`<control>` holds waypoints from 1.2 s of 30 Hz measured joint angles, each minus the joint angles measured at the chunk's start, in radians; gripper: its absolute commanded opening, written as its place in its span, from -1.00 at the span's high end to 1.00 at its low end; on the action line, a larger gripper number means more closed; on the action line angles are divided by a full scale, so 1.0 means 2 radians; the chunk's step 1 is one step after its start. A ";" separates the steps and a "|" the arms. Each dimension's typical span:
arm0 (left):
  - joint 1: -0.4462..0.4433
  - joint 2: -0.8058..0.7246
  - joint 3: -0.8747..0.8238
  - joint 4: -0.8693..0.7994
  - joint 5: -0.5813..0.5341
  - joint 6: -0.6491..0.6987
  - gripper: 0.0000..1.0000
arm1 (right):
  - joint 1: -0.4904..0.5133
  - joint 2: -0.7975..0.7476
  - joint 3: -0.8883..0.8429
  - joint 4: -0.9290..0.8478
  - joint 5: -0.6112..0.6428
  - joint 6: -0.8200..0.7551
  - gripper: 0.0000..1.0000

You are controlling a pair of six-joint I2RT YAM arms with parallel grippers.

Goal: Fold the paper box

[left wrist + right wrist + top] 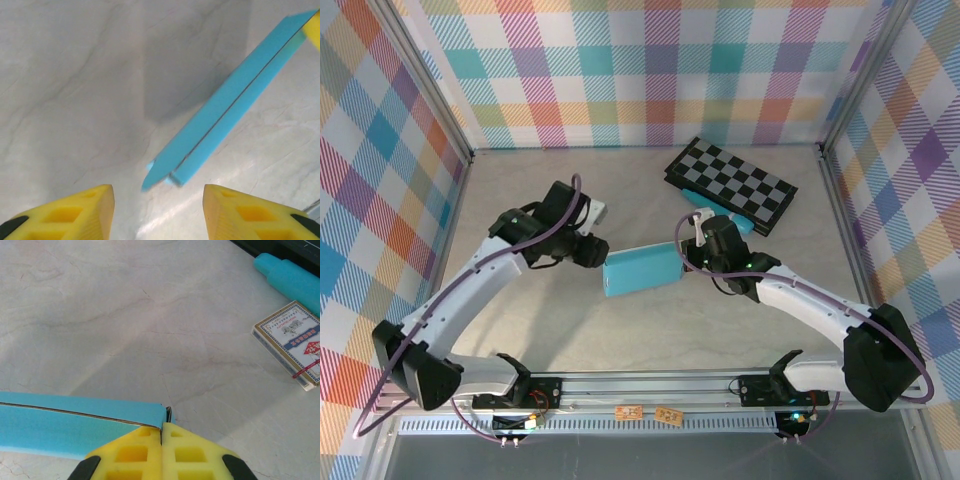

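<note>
Because the right gripper (161, 435) has its yellow pads pressed together on the far-right corner of the paper box (640, 272), the box hangs clear of the table (570, 330), flattened and edge-on, casting a shadow below it. We read that pinch as an anchor: it presents the free left end to the other arm. The left gripper (158, 200) faces that end with its fingers spread and touching nothing; the box tip sits just ahead of the gap between them. A small flap seems to stick out at that tip, though the left wrist view is too soft there for us to be sure. We judge the next move to be a closing or pushing action on that end, so the spread suits it.

Behind the right arm lie a checkerboard (735, 185), a teal tube (290, 275) just in front of it and a deck of cards (292, 342) near the tube. All three are well apart from the box, and we see nothing between the two grippers that would block the fold.
</note>
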 measured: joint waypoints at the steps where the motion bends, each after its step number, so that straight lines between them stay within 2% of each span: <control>1: 0.001 0.001 0.000 -0.004 -0.005 0.002 0.00 | 0.000 0.000 0.001 -0.001 0.000 0.000 1.00; 9: 0.002 0.076 0.024 -0.019 -0.015 0.032 0.18 | 0.000 0.002 0.009 -0.015 0.000 0.000 1.00; 15: 0.002 0.087 0.035 -0.018 -0.004 0.046 0.33 | 0.001 0.006 0.014 -0.019 0.000 0.000 1.00; 31: 0.002 0.095 0.045 -0.030 0.017 0.049 0.31 | 0.001 0.012 0.020 -0.023 0.000 0.000 1.00; 32: 0.002 0.097 0.045 -0.030 0.017 0.049 0.34 | 0.001 0.013 0.020 -0.023 0.000 0.000 1.00; 36: 0.002 0.112 0.045 -0.030 0.019 0.055 0.64 | 0.001 0.013 0.021 -0.023 0.000 0.000 1.00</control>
